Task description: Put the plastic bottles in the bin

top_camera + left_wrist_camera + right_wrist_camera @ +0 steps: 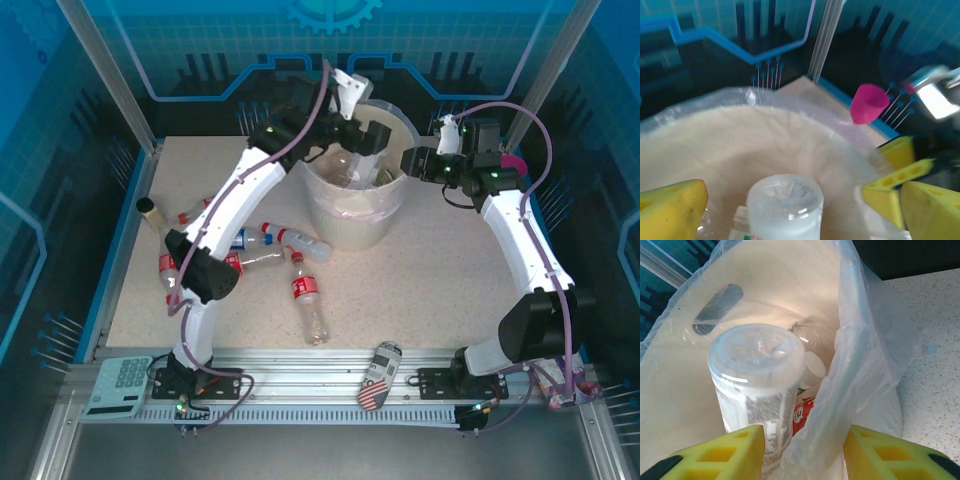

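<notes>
The cream-white bin [352,222], lined with a clear bag, stands at the back middle of the table. My left gripper [377,137] hangs open over its mouth. In the left wrist view a clear bottle [785,206] sits base-up in the wide gap between the fingers [672,210], touching neither. My right gripper [409,160] is at the bin's right rim, open, and its fingers [720,455] straddle the bag's edge [850,390]. A clear bottle [756,385] stands base-up inside the bin, with a red-labelled one [802,415] beneath it. Several bottles lie on the table, among them one [309,298] and another [303,241].
A stars-and-stripes can [378,375] lies on the front rail. A calculator [118,385] sits at the front left. The pink cup [868,103] stands to the right of the bin at the back right [514,160]. More bottles [170,268] crowd the left arm's elbow.
</notes>
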Robot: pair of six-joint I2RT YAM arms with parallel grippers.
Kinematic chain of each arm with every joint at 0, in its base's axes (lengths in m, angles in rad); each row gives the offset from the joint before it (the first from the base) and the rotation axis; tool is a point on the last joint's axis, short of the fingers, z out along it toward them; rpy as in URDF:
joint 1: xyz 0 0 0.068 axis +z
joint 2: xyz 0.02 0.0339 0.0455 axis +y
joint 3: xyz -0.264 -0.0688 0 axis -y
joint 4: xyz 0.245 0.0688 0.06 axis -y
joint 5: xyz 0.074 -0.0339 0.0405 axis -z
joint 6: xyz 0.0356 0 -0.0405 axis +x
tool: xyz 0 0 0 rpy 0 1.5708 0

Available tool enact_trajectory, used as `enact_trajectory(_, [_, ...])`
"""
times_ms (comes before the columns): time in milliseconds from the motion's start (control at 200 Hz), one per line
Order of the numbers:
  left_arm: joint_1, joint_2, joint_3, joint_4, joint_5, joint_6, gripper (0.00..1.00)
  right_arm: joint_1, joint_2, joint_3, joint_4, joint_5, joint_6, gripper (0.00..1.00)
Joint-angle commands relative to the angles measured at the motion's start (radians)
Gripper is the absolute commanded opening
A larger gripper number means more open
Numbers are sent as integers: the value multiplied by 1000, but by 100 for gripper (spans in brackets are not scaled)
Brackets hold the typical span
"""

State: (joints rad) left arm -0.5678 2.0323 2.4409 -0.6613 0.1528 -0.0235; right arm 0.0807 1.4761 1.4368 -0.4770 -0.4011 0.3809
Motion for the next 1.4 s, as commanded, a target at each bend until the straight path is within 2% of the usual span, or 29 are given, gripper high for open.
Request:
enact_trajectory(0, [-9,-117,-64,-9,-56,-10,99,22,7,0,-25,7,-14,46])
enact_trajectory(85, [-13,-261,-217,-8,-157,-59,99,21,0,-6,-25,13,-17,46])
enact_trajectory(300, [-10,-720,-862,39,-351,-275,99,16,-3,3,-47,25,-42,46])
enact_trajectory(435, [11,-951,-1215,9,-294,-447,99,13,0,15,-59,20,-55,46])
enact_trajectory(535, [16,-1032,-1384,-24,-240,-566,98,13,4,15,-61,13,-62,46])
enact_trajectory(610, [16,-1064,-1521,55,-162,-676,97,14,6,7,-57,11,-60,46])
enact_trajectory(745, [11,-1034,-1737,305,-78,-867,94,13,6,-7,-48,10,-53,46])
enact_trajectory(870, [-13,-928,-1804,417,-98,-967,93,13,4,-4,-54,13,-56,46])
enact_trajectory(1181, [-61,-661,-1791,552,-97,-1009,91,13,4,-1,-58,13,-57,46])
enact_trajectory(1396, [-76,-567,-1792,598,-103,-1029,88,13,7,1,-62,17,-63,47])
